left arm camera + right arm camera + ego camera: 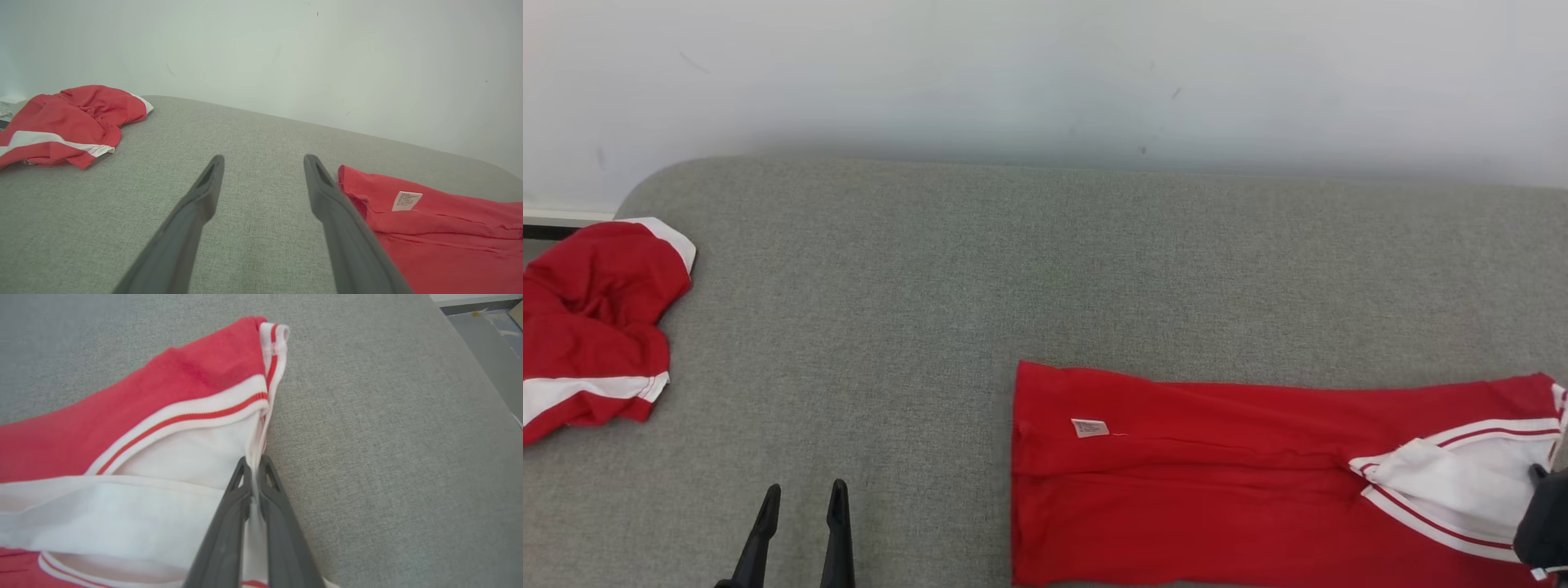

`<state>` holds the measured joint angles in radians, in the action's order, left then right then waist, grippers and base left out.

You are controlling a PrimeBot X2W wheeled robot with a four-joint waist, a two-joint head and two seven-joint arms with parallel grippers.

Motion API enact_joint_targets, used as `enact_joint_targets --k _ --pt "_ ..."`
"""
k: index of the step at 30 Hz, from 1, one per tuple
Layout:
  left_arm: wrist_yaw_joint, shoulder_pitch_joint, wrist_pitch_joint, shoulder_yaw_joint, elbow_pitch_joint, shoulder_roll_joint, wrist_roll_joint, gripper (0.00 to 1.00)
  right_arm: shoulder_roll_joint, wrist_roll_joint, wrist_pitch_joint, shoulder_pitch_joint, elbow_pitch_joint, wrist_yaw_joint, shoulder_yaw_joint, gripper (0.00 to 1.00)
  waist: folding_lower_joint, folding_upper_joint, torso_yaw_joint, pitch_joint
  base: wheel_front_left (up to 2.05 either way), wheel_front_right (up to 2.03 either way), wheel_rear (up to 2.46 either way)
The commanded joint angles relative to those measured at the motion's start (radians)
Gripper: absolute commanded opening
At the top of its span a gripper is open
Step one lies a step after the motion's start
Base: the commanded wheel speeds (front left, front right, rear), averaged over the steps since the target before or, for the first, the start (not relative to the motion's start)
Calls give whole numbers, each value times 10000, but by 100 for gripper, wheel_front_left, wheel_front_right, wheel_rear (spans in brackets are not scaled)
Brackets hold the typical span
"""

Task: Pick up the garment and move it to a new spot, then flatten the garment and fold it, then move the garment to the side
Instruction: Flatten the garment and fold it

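1. Pinching the white trim of the red garment, the right gripper clamps its fingers on the fabric
2. The red garment lies flat along the grey surface's near edge, towards the right corner
3. The left gripper hovers wide apart and empty beside the near edge
4. A crumpled red cloth sits at the left edge

Soft, even, bright light fills all three feeds; I can't place its source, there is no glare, and only a faint grey band of shade sits where the cushion meets the white wall. The head view stays sharp across the red garment. My left wrist feed bows the cushion's far edge and softens the left gripper near the lens.
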<state>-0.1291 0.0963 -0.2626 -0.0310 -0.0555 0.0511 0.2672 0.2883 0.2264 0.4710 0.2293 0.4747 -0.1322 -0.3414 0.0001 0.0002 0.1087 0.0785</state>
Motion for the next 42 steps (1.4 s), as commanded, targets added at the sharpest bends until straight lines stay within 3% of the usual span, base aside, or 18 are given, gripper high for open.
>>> enact_joint_targets --k 1,7,13,25,31,42 --pt "-18 44 -29 -20 -24 -7 82 100 193 -189 31 -165 -163 30 -180 0 -1 -2 4 -45 0 0 0" --pt "-19 76 -29 -64 -46 -8 95 100 189 -233 248 -561 -844 30 -544 0 -1 -2 23 -154 0 0 0" --pt "-19 164 -29 -69 -83 -8 172 100 -72 -59 491 -917 -1644 29 -116 0 -1 -2 35 -291 0 0 0" --pt "-19 312 -29 -122 -113 -6 68 100 -789 169 1343 -1088 -3210 27 2716 0 -1 -2 124 -668 0 0 0" --pt "-20 397 -29 -274 -164 -6 156 100 -1259 430 1473 -535 -3007 27 4213 0 -1 -2 289 -780 0 0 0" --pt "-20 339 -29 -469 -210 -4 134 100 -2006 897 1061 795 -1281 27 6004 0 -1 -2 834 -730 0 0 0"
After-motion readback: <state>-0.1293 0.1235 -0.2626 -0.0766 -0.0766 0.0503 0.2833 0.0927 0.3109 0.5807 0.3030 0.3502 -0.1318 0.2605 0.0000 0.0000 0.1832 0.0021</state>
